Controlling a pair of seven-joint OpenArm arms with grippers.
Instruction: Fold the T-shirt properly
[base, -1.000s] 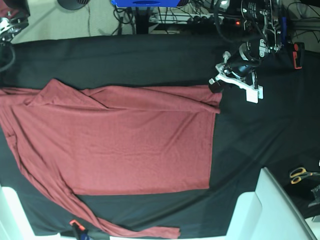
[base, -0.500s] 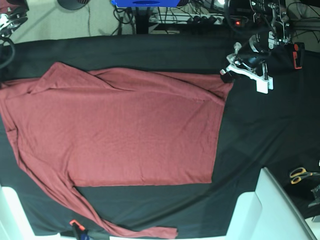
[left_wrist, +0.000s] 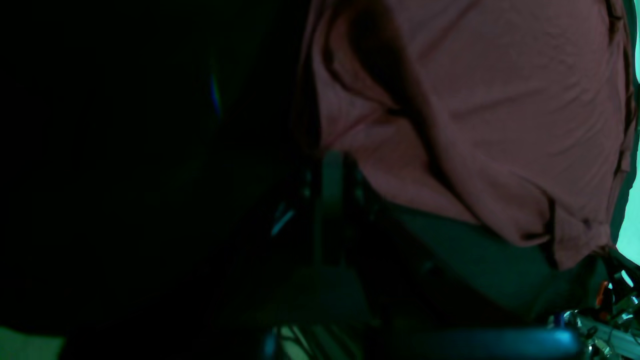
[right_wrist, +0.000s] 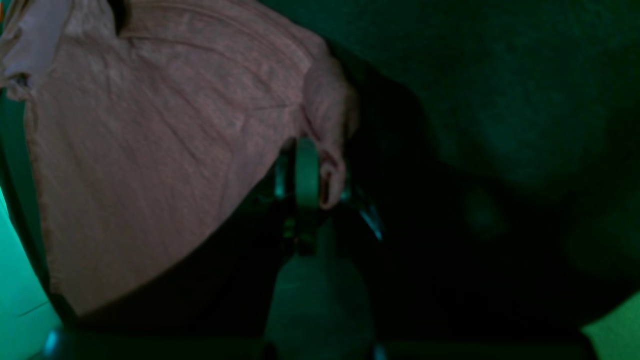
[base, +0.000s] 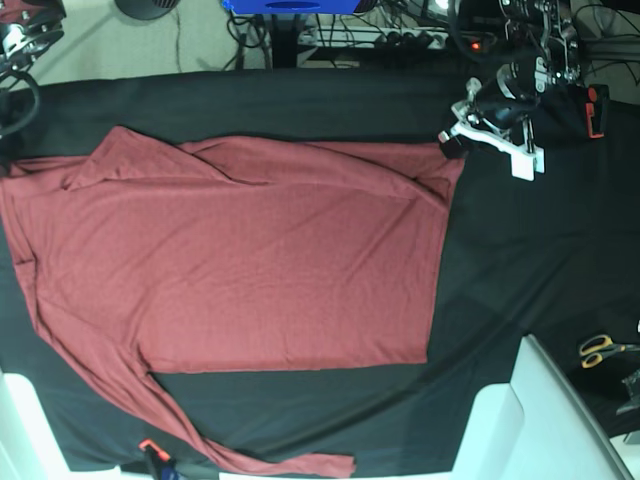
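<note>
Two grippers, left (base: 447, 147) and right (right_wrist: 320, 185), clenched the thin brick-red knit T-shirt (base: 240, 270) at two and ten o'clock; spreading step; next, lay flat and release.

Base view: overhead, set high, facing down on the whole black tablecloth (base: 300, 100) with the T-shirt (base: 240, 270) spread across it, the far floor and cables along its top edge. Left wrist view: mounted on the arm, very close and dim, looking past the left gripper (left_wrist: 330, 180) at a shirt corner. Right wrist view: likewise close and dark, facing along the right gripper (right_wrist: 307, 172). Shared by all three: red fabric on black cloth.
</note>
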